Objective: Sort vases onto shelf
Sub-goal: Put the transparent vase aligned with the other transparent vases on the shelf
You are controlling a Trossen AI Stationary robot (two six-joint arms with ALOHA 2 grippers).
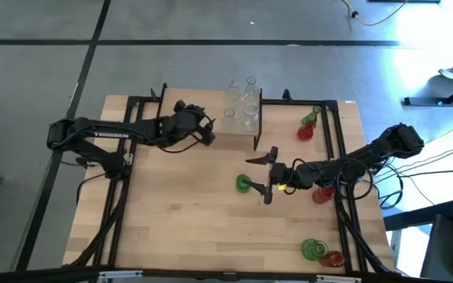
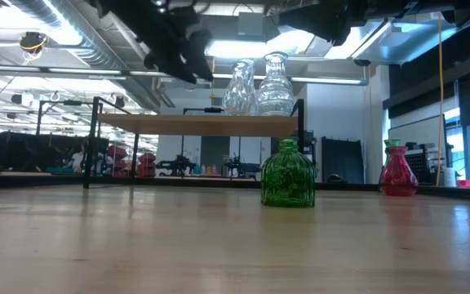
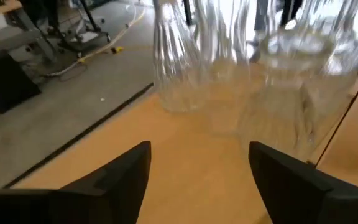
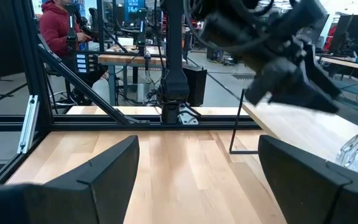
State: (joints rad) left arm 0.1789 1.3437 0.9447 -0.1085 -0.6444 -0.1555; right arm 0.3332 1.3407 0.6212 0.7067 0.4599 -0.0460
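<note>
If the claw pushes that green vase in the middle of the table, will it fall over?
Probably not easily: the green vase looks squat, with a wide body and flat base on the table. It might slide instead. It would likely break if knocked off.

vases cluster on the shelf at the table's far edge, another vase standing alone mid-table.

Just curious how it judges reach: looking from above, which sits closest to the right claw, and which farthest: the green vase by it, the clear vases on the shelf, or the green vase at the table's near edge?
1. Green vase, just beside the right claw.
2. Clear vases, up on the shelf, behind.
3. Green vase at the near edge, right side.
</note>
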